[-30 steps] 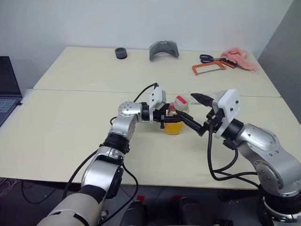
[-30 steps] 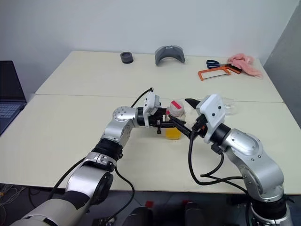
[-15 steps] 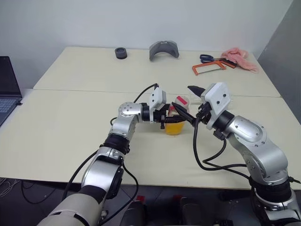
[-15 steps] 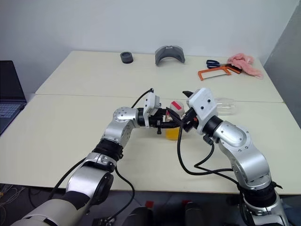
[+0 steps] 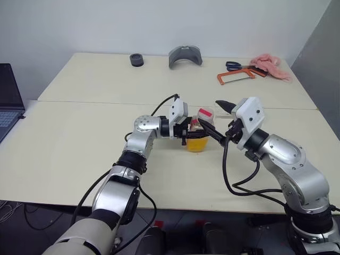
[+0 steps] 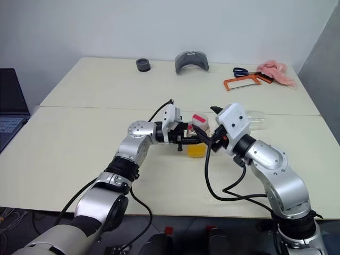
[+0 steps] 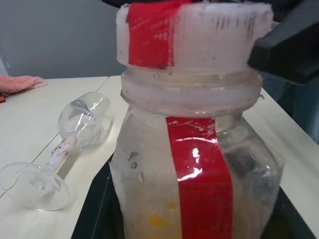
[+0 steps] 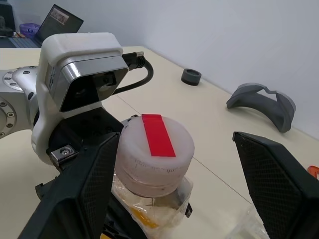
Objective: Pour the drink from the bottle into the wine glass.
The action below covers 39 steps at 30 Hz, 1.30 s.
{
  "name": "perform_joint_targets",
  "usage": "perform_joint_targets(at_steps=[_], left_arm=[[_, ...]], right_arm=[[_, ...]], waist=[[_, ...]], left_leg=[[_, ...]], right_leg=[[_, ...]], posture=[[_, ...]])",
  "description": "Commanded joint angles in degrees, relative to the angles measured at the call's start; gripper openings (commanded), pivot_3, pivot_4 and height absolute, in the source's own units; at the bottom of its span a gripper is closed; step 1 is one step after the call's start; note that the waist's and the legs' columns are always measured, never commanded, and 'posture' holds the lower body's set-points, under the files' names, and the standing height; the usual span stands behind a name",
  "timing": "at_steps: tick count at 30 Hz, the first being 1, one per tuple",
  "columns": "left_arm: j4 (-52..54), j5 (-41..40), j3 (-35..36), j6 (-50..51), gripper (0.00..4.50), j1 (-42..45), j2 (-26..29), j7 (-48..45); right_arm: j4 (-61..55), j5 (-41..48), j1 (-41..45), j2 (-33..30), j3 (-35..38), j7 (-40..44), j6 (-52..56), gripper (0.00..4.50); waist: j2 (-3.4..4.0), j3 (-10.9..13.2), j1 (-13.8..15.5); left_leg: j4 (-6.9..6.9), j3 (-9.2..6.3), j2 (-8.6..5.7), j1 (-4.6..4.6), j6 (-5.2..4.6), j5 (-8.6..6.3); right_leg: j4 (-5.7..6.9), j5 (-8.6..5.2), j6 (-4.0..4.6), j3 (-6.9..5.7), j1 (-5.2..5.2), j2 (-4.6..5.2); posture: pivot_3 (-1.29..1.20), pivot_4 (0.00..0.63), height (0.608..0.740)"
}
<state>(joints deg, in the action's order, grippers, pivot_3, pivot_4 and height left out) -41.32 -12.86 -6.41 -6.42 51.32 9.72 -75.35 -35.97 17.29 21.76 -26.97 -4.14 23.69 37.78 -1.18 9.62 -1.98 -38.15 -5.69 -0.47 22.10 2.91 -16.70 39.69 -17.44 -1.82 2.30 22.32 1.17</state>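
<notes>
Uncapping step. Left gripper (image 5: 187,134) clamps the bottle (image 7: 192,164) upright mid-table; right gripper (image 8: 174,194) spread wide either side of the cap (image 8: 155,149), not yet gripping. Wine glass (image 7: 60,149) lies toppled just behind bottle. Next: pinch cap, twist off; glass needs righting.

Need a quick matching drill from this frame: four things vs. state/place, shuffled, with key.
1. bottle
2. wine glass
3. right gripper
4. hacksaw

A. lying on its side
B. far right of the table, orange frame
C. open, fingers either side of the cap
D. upright, clamped by the left gripper

Pairs: 1-D, 2-A, 3-C, 4-B
</notes>
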Motion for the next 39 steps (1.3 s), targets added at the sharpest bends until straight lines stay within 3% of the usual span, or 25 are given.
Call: perform_joint_targets(at_steps=[1, 39], left_arm=[[1.47, -1.04, 0.98, -0.98, 1.65, 0.56, -0.01, 0.09], [1.29, -1.28, 1.26, -1.26, 1.65, 0.83, -0.38, 1.36]], right_arm=[[-2.03, 0.83, 0.12, -0.44, 3.54, -0.46, 0.19, 3.86], [-6.28, 11.47, -0.46, -0.99, 5.12, 1.37, 4.31, 3.86]], waist=[[0.0, 0.0, 0.0], [0.0, 0.0, 0.0]], left_leg=[[0.0, 0.0, 0.0, 0.0, 0.0, 0.0], [0.0, -0.01, 0.0, 0.0, 0.0, 0.0]], right_leg=[[0.0, 0.0, 0.0, 0.0, 0.0, 0.0], [0.0, 0.0, 0.0, 0.0, 0.0, 0.0]], posture=[[0.0, 0.15, 0.74], [0.0, 0.15, 0.74]])
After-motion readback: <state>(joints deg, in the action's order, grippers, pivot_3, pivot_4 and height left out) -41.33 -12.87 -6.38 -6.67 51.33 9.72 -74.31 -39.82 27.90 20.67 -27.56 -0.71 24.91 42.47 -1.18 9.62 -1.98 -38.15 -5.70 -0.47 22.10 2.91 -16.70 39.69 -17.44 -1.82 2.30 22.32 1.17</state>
